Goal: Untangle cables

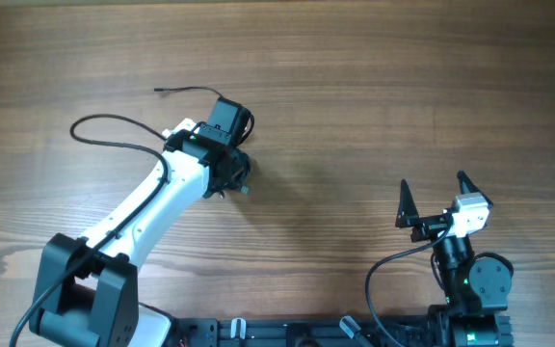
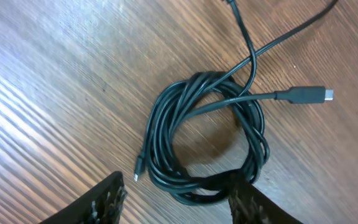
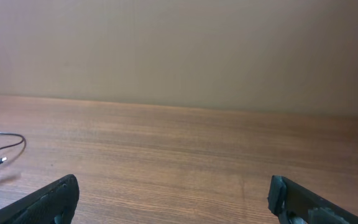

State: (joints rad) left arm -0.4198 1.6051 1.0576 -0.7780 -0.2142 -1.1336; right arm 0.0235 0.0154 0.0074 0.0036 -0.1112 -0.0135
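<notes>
A black cable wound into a tangled coil (image 2: 166,124) lies on the wooden table. A USB-C plug (image 2: 309,94) sticks out on one side and a small connector (image 2: 138,169) on the other. My left gripper (image 2: 179,202) is open just above the coil, with its right finger at the coil's near edge. In the overhead view the left gripper (image 1: 237,166) covers most of the coil, and one loose cable end (image 1: 176,90) trails off to the upper left. My right gripper (image 1: 434,188) is open and empty, far to the right; its wrist view (image 3: 173,199) shows only bare table between the fingers.
A thin black wire (image 1: 104,123) loops beside the left arm and runs along it. A stretch of cable (image 3: 2,152) shows at the far left of the right wrist view. A plain wall stands behind the table (image 3: 185,143).
</notes>
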